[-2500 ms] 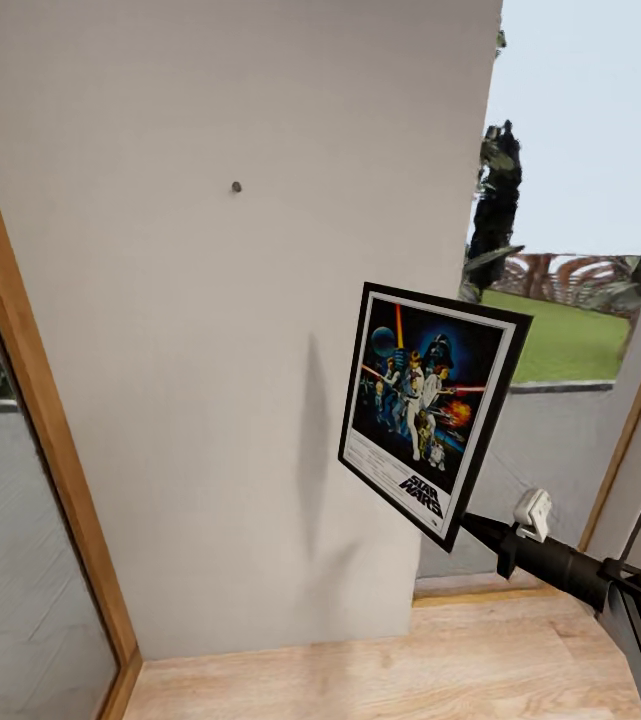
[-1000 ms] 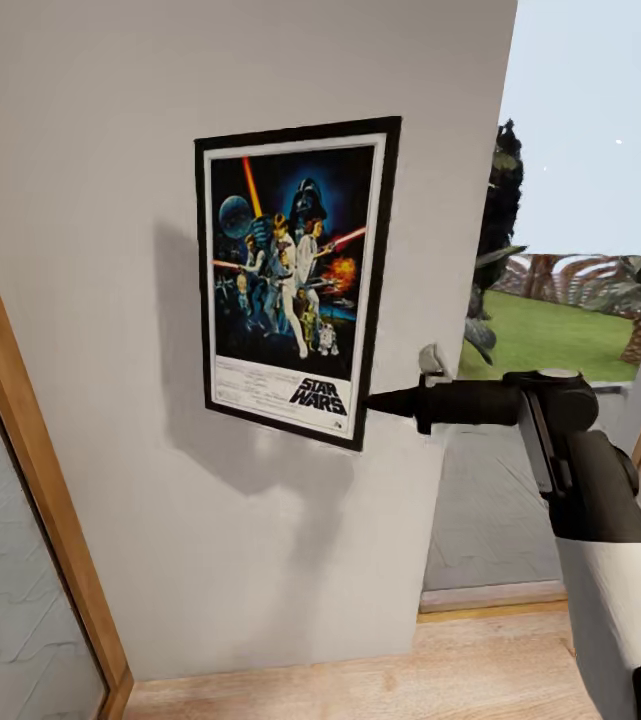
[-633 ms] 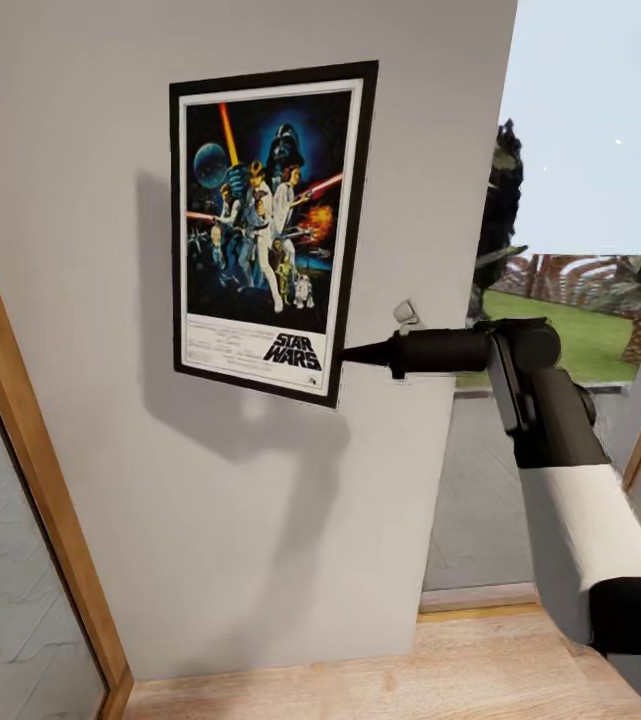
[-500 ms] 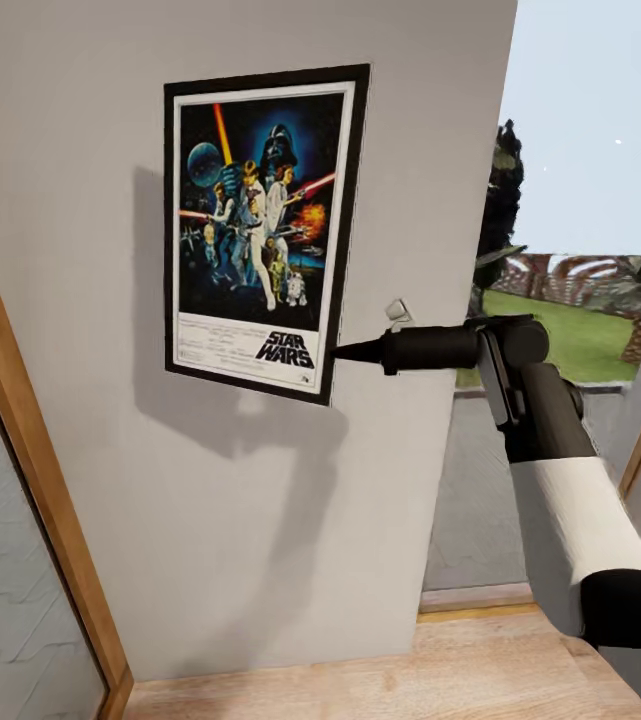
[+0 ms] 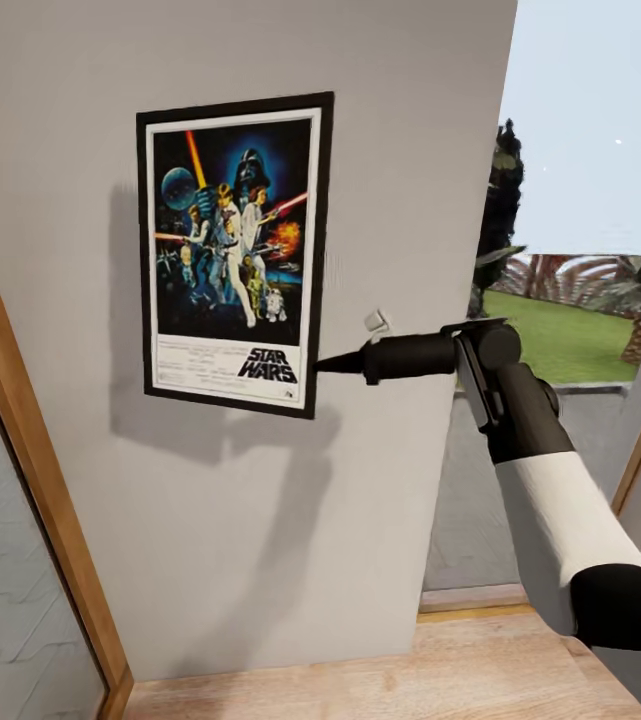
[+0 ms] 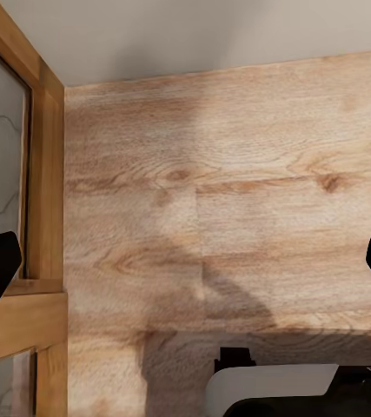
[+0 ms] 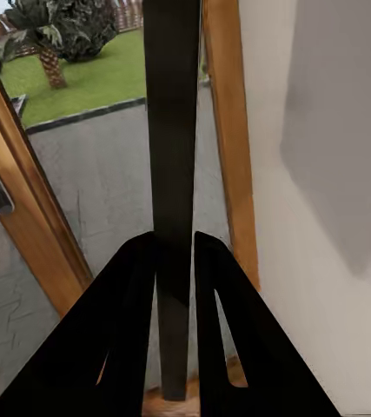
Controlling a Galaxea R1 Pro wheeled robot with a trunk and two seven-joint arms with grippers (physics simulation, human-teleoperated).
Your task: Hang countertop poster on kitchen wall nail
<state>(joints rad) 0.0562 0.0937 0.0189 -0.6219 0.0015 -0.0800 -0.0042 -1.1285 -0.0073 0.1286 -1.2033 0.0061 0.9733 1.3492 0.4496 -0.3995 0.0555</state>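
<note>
Poster [image 5: 232, 252] held upright in front of grey wall [image 5: 380, 120]. Right gripper [image 5: 322, 363] clamping its lower right edge. Nail probably hiding behind the frame. Left gripper [image 6: 185, 269] hanging spread over wood floor [image 6: 237, 174].

From the head we looked straight at the wall [image 5: 210, 480], fairly near, with floor [image 5: 380, 670] below and a window [image 5: 580, 250] at right. The left wrist camera faced down at the floor [image 6: 237, 200]. The right wrist camera sat very close, sighting along the poster [image 7: 173, 130] edge beside the wall [image 7: 324, 174], shared with the head view.
</note>
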